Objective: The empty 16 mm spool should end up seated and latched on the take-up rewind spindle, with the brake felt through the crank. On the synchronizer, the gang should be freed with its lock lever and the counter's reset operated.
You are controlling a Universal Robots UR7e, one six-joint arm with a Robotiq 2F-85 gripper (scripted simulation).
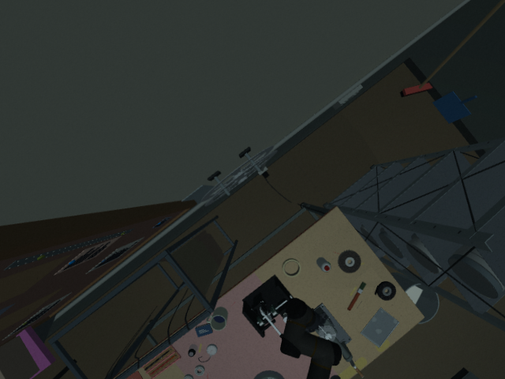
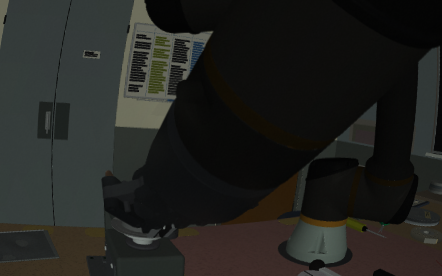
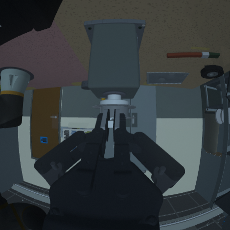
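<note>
The empty spool [image 3: 114, 106] sits as a thin grey disc on the white spindle hub of the grey rewind box [image 3: 113, 57] [image 2: 137, 252]. My gripper [image 3: 111, 122] [image 2: 150, 231] is at the spool's end of the rewind, fingers closed on a small white latch piece at the spindle tip. The arm [image 1: 304, 326] reaches across the bench between the rewind and the black synchronizer [image 1: 265, 306], hiding much of the rewind from the side cameras.
Behind the bench stand a metal rack [image 1: 428, 212] and a grey cabinet [image 2: 55, 110]. On the tan board lie a red-handled brush [image 3: 193, 55] [image 1: 355, 296], a small black reel [image 3: 212, 71], a larger reel [image 1: 349, 261], a ring [image 1: 291, 267] and a grey plate [image 3: 167, 77]. The arm's base [image 2: 320, 235] stands nearby.
</note>
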